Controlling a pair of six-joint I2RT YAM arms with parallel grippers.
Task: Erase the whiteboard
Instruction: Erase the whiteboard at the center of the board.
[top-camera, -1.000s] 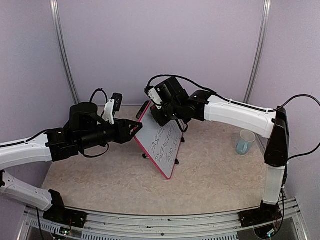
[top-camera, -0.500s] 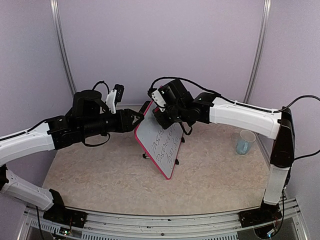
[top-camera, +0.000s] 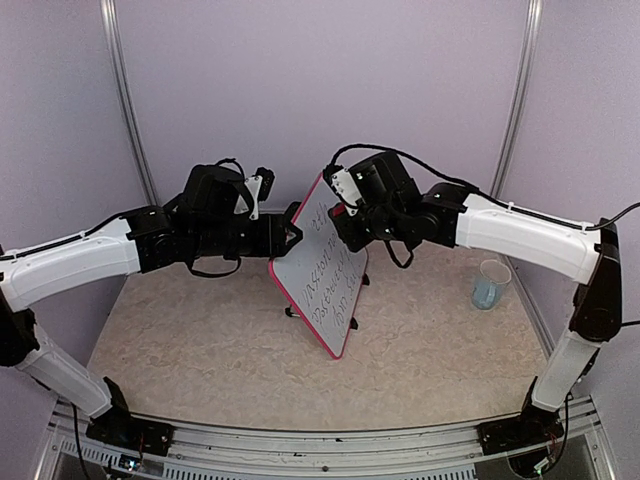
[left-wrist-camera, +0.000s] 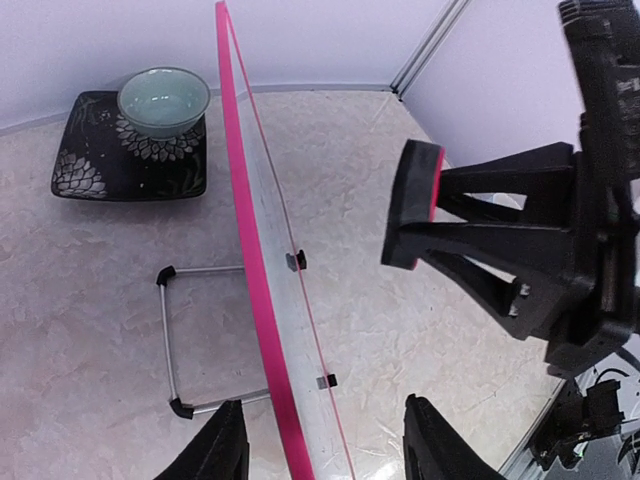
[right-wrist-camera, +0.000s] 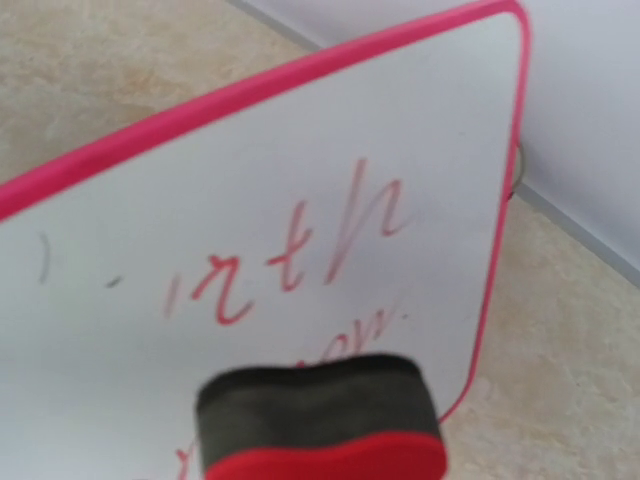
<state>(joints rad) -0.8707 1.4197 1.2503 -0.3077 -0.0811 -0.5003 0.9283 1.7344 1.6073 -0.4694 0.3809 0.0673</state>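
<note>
Find the flat white whiteboard with thin pink-red frame (top-camera: 325, 270) propped on edge on the mottled beige worktop (top-camera: 200, 350), directly between the two hands. Note the left hand (left-wrist-camera: 325, 430) parted and gripping nothing, straddling the board's framed edge without touching it. Note the right hand (left-wrist-camera: 430, 215) clamped on a black-felt, red-backed eraser block (right-wrist-camera: 320, 415), felt turned toward the handwritten face, near it but clearly apart.

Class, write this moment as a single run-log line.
left tool open astride whiteboard edge | right tool shut on eraser, felt facing whiteboard, apart | writing not yet erased
</note>
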